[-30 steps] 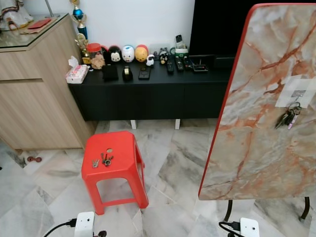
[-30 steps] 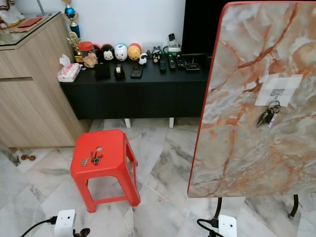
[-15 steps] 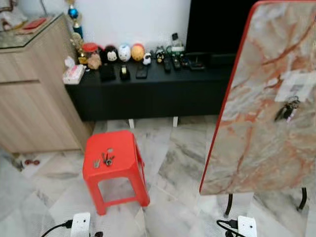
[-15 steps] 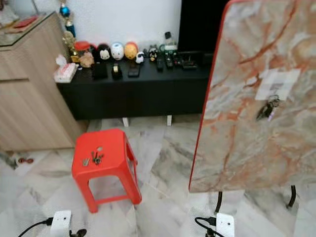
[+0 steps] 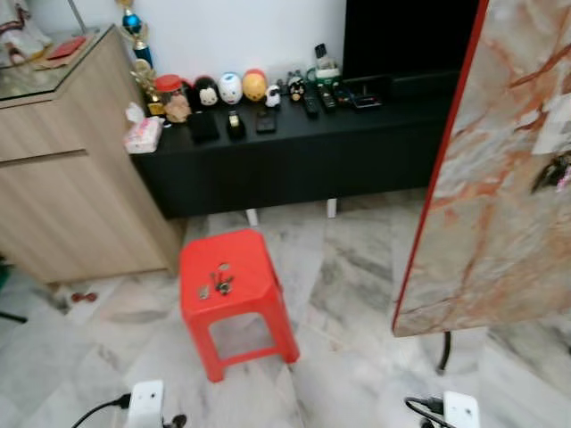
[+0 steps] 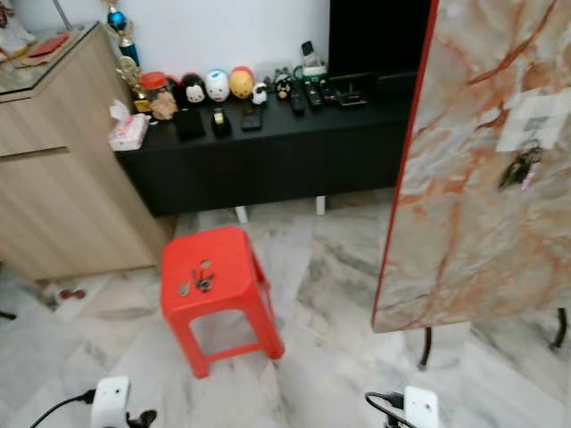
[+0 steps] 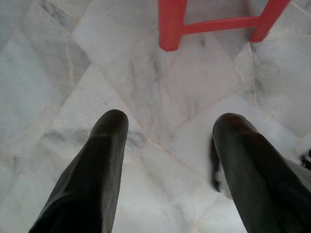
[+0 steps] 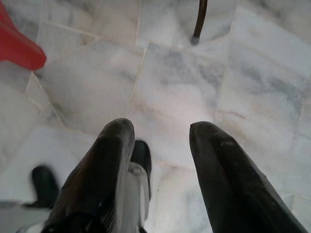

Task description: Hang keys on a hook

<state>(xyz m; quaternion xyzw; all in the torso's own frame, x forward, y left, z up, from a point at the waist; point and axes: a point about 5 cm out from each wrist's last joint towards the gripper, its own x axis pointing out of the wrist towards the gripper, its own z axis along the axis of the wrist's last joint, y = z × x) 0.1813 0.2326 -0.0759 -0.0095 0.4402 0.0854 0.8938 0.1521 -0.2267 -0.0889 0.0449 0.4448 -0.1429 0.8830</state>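
Keys [image 5: 217, 284] lying on red stool [image 5: 234, 265], near seat centre, well ahead of both arms. Second key bunch [image 6: 518, 168] already hanging off hook [image 6: 533, 144] on upright marble board [image 6: 473, 223], off to right. Lying slightly left of centre, so left arm judged nearer for pickup; right arm nearer board. Long axis of keys running roughly across seat, too small and blurred to confirm. In left eye view, board's hook getting cut off at frame edge.

Left wrist view: left gripper [image 7: 167, 145] pointing down at marble floor [image 7: 97, 73], fingers spread wide, gripping nothing. Stool legs [image 7: 170, 29] showing just ahead, seat and keys not visible from this angle.

Right wrist view: right gripper [image 8: 160, 145] also aiming at floor, fingers apart, empty. Black board leg [image 8: 199, 22] ahead, stool foot [image 8: 19, 48] off to one side. Blurry dark shapes under fingers, not identifiable.
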